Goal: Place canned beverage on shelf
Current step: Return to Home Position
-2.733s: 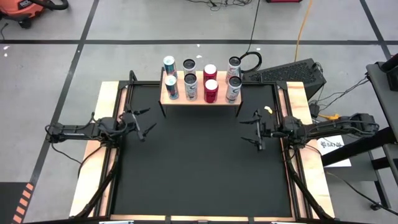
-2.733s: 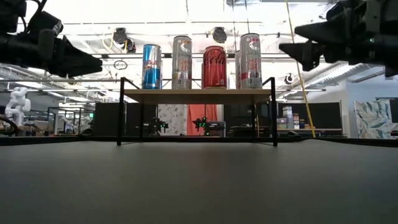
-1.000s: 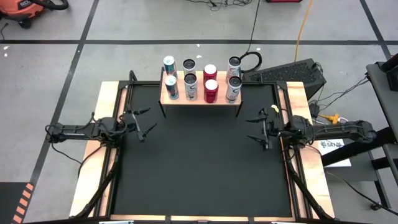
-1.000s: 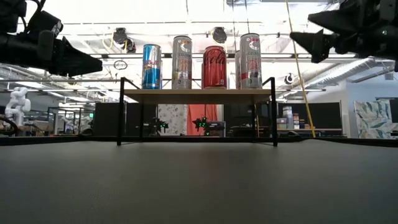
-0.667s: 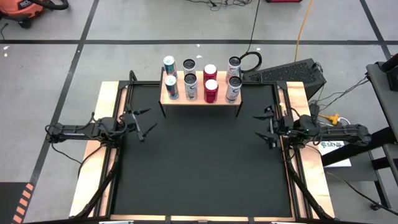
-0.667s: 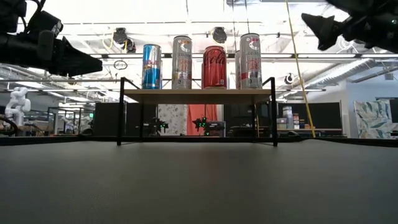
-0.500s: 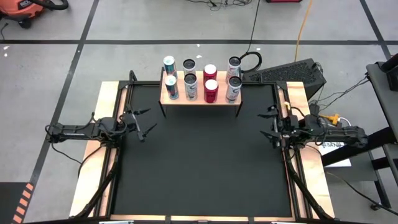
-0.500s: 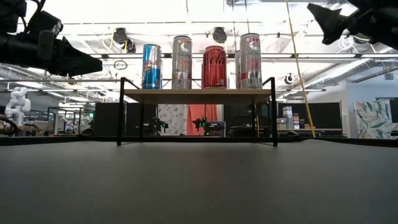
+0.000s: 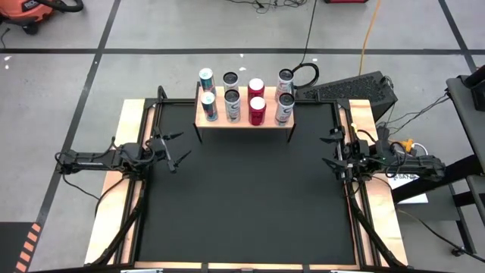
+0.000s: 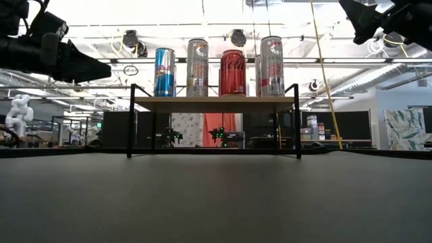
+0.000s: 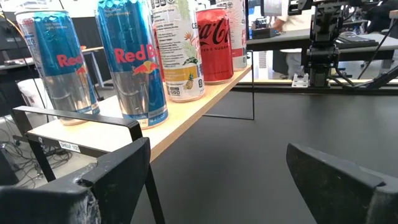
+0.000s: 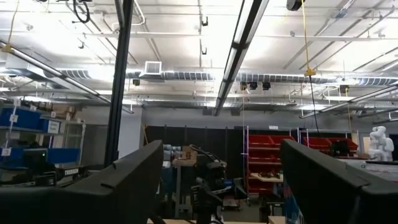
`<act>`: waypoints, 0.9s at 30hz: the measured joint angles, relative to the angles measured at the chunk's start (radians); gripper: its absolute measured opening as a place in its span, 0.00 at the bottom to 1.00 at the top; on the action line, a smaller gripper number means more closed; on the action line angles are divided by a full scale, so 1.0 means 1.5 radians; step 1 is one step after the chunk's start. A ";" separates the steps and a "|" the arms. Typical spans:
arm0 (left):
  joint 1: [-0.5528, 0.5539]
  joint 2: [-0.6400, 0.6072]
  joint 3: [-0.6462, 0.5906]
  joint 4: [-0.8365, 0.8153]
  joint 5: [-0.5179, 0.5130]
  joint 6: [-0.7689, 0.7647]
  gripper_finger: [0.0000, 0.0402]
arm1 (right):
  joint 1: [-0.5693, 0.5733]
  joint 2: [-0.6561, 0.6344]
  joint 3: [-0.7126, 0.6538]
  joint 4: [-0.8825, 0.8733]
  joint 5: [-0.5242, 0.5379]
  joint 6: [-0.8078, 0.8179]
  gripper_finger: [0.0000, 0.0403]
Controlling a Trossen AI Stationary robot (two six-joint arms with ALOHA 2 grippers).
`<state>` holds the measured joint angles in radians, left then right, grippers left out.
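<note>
Shelf [image 10: 212, 103] holds eight cans [image 9: 233, 105]; left end effector [image 9: 180, 148] and right end effector [image 9: 327, 150] gape wide, empty.

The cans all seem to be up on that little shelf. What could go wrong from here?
The left gripper hangs open near the shelf's left front leg; a stray swing could jolt that thin-legged shelf, and the tall cans, packed close, might topple together. The front blue can stands near the board's end, so a knock might tip it off. The right gripper, open at the table's right edge, looks clear of it all.
</note>
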<state>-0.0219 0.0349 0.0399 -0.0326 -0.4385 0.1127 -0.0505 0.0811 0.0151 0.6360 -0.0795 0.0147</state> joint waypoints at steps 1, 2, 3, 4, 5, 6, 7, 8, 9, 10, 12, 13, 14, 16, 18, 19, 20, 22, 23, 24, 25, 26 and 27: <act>0.000 0.000 0.000 0.000 0.000 0.000 0.95 | 0.000 0.000 0.000 0.000 0.000 0.000 0.76; 0.000 0.000 0.000 0.000 0.000 0.000 0.95 | 0.000 0.000 0.000 0.000 0.000 0.000 0.76; 0.000 0.000 0.000 0.000 0.000 0.000 0.95 | 0.000 0.000 0.000 0.000 0.000 0.000 0.76; 0.000 0.000 0.000 0.000 0.000 0.000 0.95 | 0.000 0.000 0.000 0.000 0.000 0.000 0.76; 0.000 0.000 0.000 0.000 0.000 0.000 0.95 | 0.000 0.000 0.000 0.000 0.000 0.000 0.76; 0.000 0.000 0.000 0.000 0.000 0.000 0.95 | 0.000 0.000 0.000 0.000 0.000 0.000 0.76; 0.000 0.000 0.000 0.000 0.000 0.000 0.95 | 0.001 0.000 0.000 0.000 0.000 0.000 0.76; 0.000 0.000 0.000 0.000 0.000 0.000 0.95 | 0.002 0.000 0.000 0.000 0.000 0.000 0.76; 0.000 0.000 0.000 0.000 0.000 0.000 0.95 | 0.004 0.000 0.000 0.000 0.000 0.000 0.76; 0.000 0.000 0.000 0.000 0.000 0.000 0.95 | 0.008 0.000 0.000 -0.001 0.000 0.000 0.76; 0.000 0.000 0.000 0.000 0.000 0.000 0.95 | 0.017 0.000 0.000 -0.015 0.000 0.000 0.76; 0.000 0.000 0.000 0.000 0.000 0.000 0.95 | 0.019 0.000 0.000 -0.024 0.000 0.000 0.76; 0.000 0.000 0.000 0.001 0.000 0.000 0.95 | 0.020 0.000 0.000 -0.032 0.000 0.000 0.76; 0.000 0.000 0.000 0.001 0.000 0.000 0.95 | 0.020 -0.004 0.000 -0.043 0.000 0.000 0.76; 0.000 0.000 0.000 0.001 0.000 0.000 0.95 | 0.020 -0.006 0.000 -0.047 0.000 0.000 0.76; 0.000 0.000 0.000 0.001 0.000 0.000 0.95 | 0.020 -0.006 0.000 -0.050 0.000 0.000 0.76; 0.000 0.000 0.000 0.001 0.000 0.000 0.95 | 0.020 -0.006 0.000 -0.050 0.000 0.000 0.76; 0.000 0.000 0.000 0.001 0.000 0.000 0.95 | 0.020 -0.006 0.000 -0.052 0.000 0.000 0.76; 0.000 0.000 0.000 0.001 0.000 0.000 0.95 | 0.020 -0.006 0.000 -0.058 0.000 0.000 0.76; 0.000 0.000 0.000 0.001 0.000 0.000 0.95 | 0.020 -0.006 0.000 -0.063 0.000 0.000 0.76; 0.000 0.000 0.000 0.001 0.000 0.000 0.95 | 0.020 -0.005 0.000 -0.067 0.000 0.000 0.76; 0.000 0.000 0.000 0.001 0.000 0.000 0.95 | 0.020 -0.006 0.000 -0.068 0.000 0.000 0.76; 0.000 0.000 0.000 0.001 0.000 0.000 0.95 | 0.020 -0.006 0.000 -0.069 0.000 0.000 0.76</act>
<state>-0.0223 0.0351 0.0395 -0.0315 -0.4385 0.1125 -0.0212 0.0727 0.0151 0.5330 -0.0795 0.0146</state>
